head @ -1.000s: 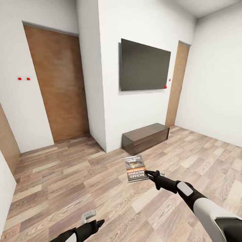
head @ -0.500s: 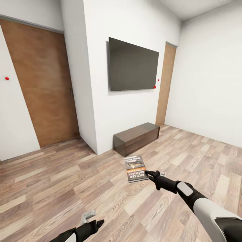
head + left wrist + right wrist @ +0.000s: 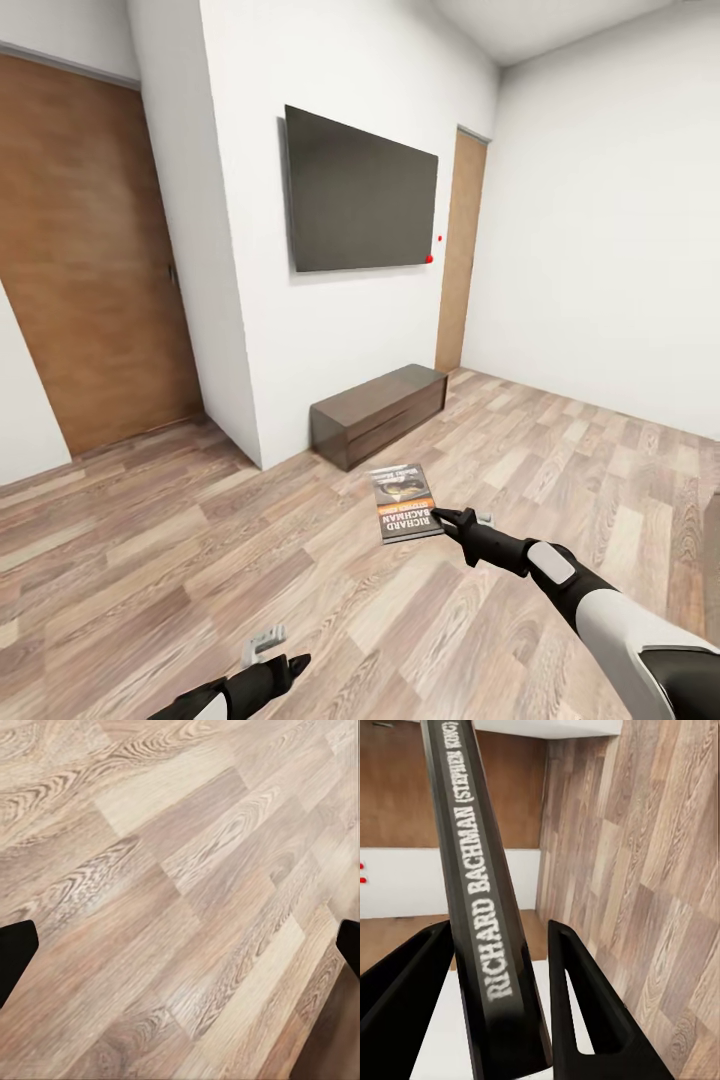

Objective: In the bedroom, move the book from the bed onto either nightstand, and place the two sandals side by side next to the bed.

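My left end effector [image 3: 268, 648] hangs low over the floor, fingers apart, carrying nothing. My right end effector [image 3: 452, 520] is clamped on the book [image 3: 405, 501], one copy, held flat and forward, in my judgement for carrying to a nightstand. Beyond: one low TV cabinet [image 3: 380, 412], one wall television [image 3: 360, 194], two doors.
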{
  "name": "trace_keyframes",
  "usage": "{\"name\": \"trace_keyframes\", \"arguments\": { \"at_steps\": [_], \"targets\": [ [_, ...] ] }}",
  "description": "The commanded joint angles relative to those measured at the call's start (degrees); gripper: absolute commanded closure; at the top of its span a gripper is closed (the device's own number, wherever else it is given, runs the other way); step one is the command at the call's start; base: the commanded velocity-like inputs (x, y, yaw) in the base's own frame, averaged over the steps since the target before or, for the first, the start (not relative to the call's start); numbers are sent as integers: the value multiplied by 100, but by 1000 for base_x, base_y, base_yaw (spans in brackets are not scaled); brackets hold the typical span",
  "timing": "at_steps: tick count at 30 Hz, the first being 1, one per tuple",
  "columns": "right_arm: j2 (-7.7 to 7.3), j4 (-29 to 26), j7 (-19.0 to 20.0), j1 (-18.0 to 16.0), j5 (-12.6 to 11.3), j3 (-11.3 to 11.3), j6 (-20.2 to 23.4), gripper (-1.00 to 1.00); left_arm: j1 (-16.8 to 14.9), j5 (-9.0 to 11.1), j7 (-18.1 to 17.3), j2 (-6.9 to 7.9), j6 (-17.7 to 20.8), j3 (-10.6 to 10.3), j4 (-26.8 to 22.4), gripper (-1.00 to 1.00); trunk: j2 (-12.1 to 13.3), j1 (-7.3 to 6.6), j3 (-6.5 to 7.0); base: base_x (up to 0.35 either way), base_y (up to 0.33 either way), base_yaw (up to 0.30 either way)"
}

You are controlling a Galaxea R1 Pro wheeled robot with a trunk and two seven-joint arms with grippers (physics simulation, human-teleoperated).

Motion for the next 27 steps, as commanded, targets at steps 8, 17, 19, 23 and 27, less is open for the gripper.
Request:
{"name": "trace_keyframes", "arguments": {
  "at_steps": [8, 17, 19, 23, 27],
  "targets": [
    [-1, 2, 11, -5, -57, -2, 32, 100, 0, 32, -16, 0, 18, 7, -2, -100, -3, 1, -6, 118, 0, -186],
    [3, 2, 11, -5, -57, -2, 32, 100, -1, 33, -17, 4, 18, 8, -2, -100, -3, 1, -6, 118, 0, -187],
    [3, 3, 11, -5, -59, -2, 32, 100, -1, 33, -17, 4, 18, 7, -2, -100, -3, 1, -6, 118, 0, -187],
    [3, 1, 11, -5, -62, 0, 32, 100, -1, 33, -17, 4, 18, 9, -2, -100, -3, 1, -6, 118, 0, -187],
    [4, 2, 11, -5, -64, -1, 32, 100, -3, 33, -17, 4, 18, 10, -2, -100, -3, 1, -6, 118, 0, -186]
  ]
}}
